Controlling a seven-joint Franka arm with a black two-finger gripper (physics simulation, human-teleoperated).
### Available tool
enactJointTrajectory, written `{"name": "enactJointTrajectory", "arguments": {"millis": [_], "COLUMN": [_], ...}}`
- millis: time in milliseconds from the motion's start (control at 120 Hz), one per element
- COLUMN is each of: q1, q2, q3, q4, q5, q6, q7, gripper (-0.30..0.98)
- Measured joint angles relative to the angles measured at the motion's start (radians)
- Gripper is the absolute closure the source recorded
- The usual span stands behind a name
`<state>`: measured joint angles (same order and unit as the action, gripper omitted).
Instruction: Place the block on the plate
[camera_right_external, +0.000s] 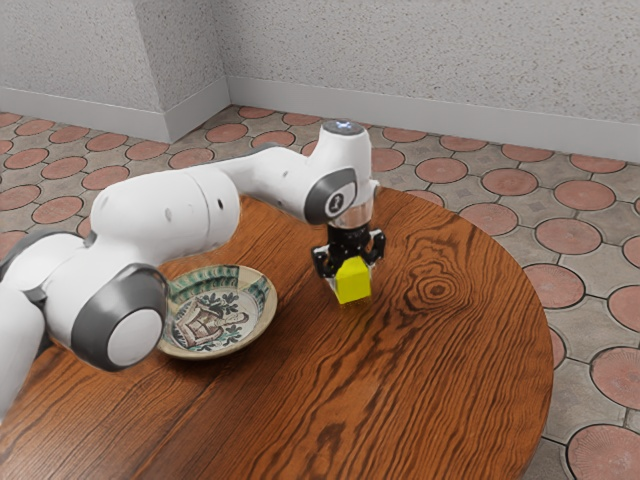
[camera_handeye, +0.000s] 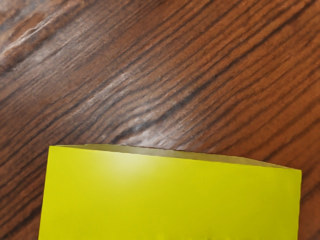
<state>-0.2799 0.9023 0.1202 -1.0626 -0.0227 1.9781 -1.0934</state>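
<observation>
Round wooden table (camera_right_external: 440, 380), jaws gripping a yellow block (camera_right_external: 353, 287), one face toward the exterior camera, long axis unclear.

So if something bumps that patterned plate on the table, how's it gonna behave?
The plate looks like painted ceramic, so I'd expect it to be stiff and probably prone to chipping if knocked hard. It is broad and low, so a gentle sideways push would more likely slide it than tip it, and the table has a sheen that may help it slide.

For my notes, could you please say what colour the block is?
The block is yellow, clearest in the wrist view.
</observation>
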Motion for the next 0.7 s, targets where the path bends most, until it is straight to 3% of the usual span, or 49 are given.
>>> {"name": "enactJointTrajectory", "arguments": {"millis": [200,358,525,700], "q1": [0.039,0.128,0.247,0.277], "q2": [-0.206,-0.386,-0.462,-0.549], "q3": [0.001,0.0,-0.001,-0.002], "q4": [-0.206,-0.436,-0.567,-0.766], "q5": [0.001,0.005,0.006,0.007], "q6": [-0.003,0.001,0.014,0.077], "q7": [-0.002,-0.003,-0.005,-0.007], "gripper": [0.24,0.26,0.27,0.27]}}
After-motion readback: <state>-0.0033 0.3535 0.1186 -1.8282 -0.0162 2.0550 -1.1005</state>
